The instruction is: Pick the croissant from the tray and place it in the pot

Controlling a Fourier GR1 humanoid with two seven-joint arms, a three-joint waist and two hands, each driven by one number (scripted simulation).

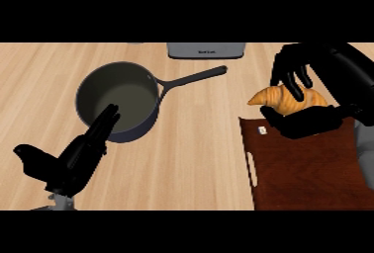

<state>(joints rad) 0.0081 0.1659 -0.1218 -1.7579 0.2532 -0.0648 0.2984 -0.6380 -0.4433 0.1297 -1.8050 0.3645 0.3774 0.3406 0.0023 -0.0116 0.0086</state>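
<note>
The croissant (286, 98) sits pinched in my right robot hand (310, 101), lifted above the tray (306, 168) for carrying to the pot (120, 99).

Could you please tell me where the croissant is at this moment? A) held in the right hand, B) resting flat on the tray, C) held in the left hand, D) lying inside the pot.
A: the right hand curls round the croissant near the tray's far edge, to the right of the pot.
</note>
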